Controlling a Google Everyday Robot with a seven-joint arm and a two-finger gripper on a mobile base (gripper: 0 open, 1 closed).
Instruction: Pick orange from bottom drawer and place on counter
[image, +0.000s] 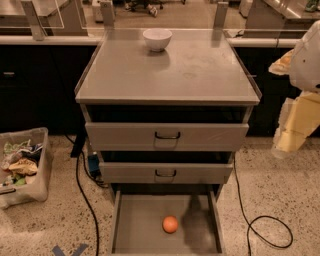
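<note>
The orange lies on the flat grey floor of the bottom drawer, which is pulled out toward me; the fruit sits near the drawer's middle front. Above the three drawers, the grey counter spreads wide and flat. My gripper hangs at the right edge of the view, beside the cabinet and higher than the counter top, well above and to the right of the orange. It touches nothing that I can see.
A white bowl stands at the back of the counter. The two upper drawers have black handles and stand slightly out. A clear bin of wrappers sits on the floor left. Black cables run along the floor on both sides.
</note>
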